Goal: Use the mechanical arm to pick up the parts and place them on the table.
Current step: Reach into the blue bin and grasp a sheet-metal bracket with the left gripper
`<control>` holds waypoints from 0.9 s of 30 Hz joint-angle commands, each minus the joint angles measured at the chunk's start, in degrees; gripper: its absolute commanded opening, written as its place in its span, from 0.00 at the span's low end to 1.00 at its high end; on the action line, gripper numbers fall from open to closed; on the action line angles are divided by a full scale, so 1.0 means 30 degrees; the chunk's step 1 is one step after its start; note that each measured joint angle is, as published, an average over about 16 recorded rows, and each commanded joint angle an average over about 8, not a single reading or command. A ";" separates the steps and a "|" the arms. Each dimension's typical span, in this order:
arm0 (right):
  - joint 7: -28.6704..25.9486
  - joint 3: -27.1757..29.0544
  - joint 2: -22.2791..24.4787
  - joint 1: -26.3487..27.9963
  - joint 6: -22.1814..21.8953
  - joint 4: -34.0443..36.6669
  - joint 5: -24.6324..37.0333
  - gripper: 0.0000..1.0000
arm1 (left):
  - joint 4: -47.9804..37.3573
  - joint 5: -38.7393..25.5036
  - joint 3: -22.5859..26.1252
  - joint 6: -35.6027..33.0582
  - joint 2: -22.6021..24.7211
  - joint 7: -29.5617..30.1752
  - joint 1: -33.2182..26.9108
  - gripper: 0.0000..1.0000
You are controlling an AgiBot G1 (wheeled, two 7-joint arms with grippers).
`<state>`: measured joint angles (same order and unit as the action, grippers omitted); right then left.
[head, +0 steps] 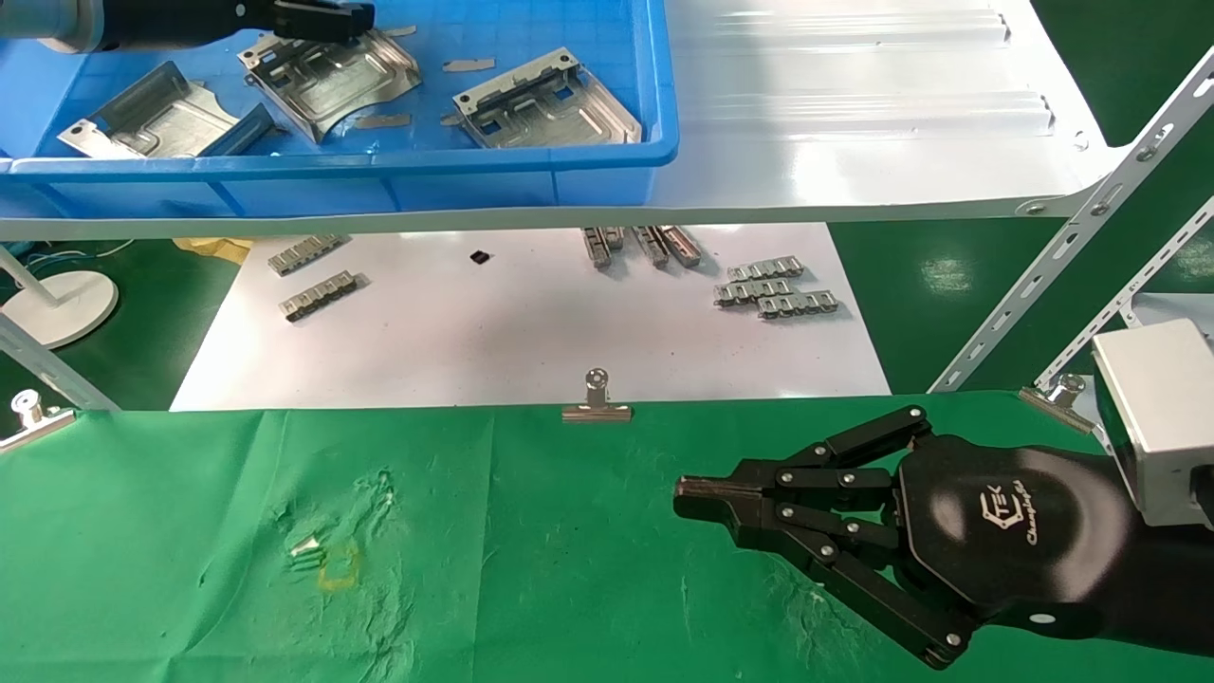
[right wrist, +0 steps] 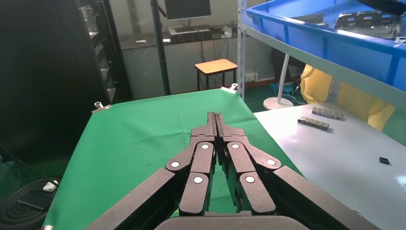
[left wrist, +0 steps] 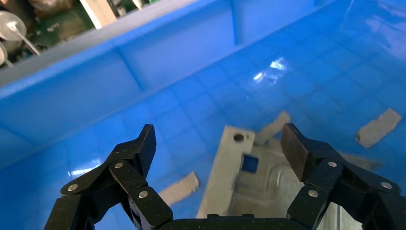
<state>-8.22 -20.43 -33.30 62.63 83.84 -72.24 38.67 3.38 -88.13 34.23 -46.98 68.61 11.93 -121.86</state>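
Three silvery stamped plates lie in a blue bin (head: 654,114) on the white shelf: one at the left (head: 156,119), one in the middle (head: 332,71), one at the right (head: 545,100). My left gripper (head: 322,19) reaches into the bin just over the far edge of the middle plate. In the left wrist view it (left wrist: 220,146) is open, with a corner of that plate (left wrist: 249,177) lying between the spread fingers, untouched. My right gripper (head: 697,493) hangs shut and empty over the green cloth table (head: 474,550); the right wrist view shows its tips (right wrist: 215,117) pressed together.
Small flat grey strips (head: 469,64) lie on the bin floor. Chain-like link strips (head: 778,289) sit on the white board (head: 531,332) below the shelf. A binder clip (head: 596,403) holds the cloth's far edge. Slanted shelf struts (head: 1053,266) stand at the right.
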 commanded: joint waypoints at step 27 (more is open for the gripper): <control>0.0002 -0.0005 0.0002 0.0001 -0.0002 0.0000 -0.0003 1.00 | -0.1037 -0.0921 0.0646 -0.1014 -0.0379 -0.0326 -0.0670 0.00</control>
<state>-8.21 -20.45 -33.30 62.63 83.83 -72.24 38.66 0.53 -90.43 35.85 -50.52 67.29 10.75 -123.98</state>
